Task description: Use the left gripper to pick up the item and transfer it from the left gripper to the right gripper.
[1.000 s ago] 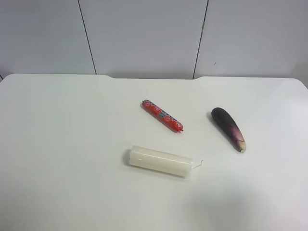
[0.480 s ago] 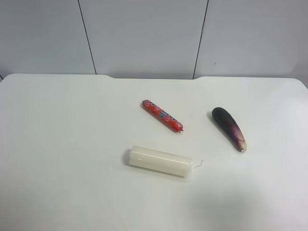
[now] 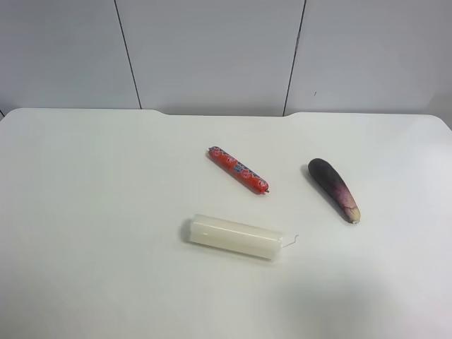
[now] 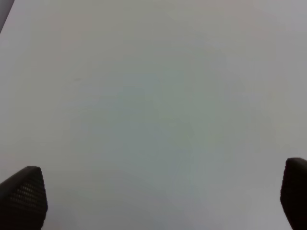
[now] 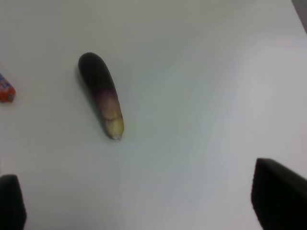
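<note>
At frame edge, cropped sausage [image 5: 5, 89].

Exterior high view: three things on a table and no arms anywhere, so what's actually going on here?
Nothing is being handled yet. The eggplant lies flat on the white table, apart from the red sausage and the white candle. Both claws are open and empty. The left claw looks down on bare table only, while the right claw has the eggplant in sight ahead of it, untouched. The pickup with the left claw has not begun.
</note>
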